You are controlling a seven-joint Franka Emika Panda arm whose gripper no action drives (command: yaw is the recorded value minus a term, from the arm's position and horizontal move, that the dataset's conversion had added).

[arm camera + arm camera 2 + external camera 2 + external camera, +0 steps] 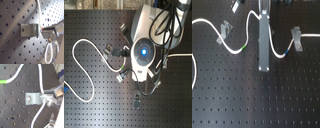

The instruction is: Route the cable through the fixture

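Note:
The white cable (40,85) runs past the open side of a small metal fixture (32,98) bolted to the black board. My gripper (44,97) is shut on the cable right beside this fixture, and the cable leaves below the fingertips. The first wrist view shows the same fixture (30,30) with the cable (38,21) at its edge. The green band (3,82) lies off to one side. In the first exterior view the cable's green band (243,47) and blue band (285,51) flank my grey hand (263,42). In the second exterior view the arm (142,50) hides the fingertips.
Two more metal fixtures stand on the board, one at the first exterior view's left (225,28) and one at its right (296,37), where the cable passes. A slack cable loop (81,45) lies at the second exterior view's left. Another fixture (137,101) stands lower down.

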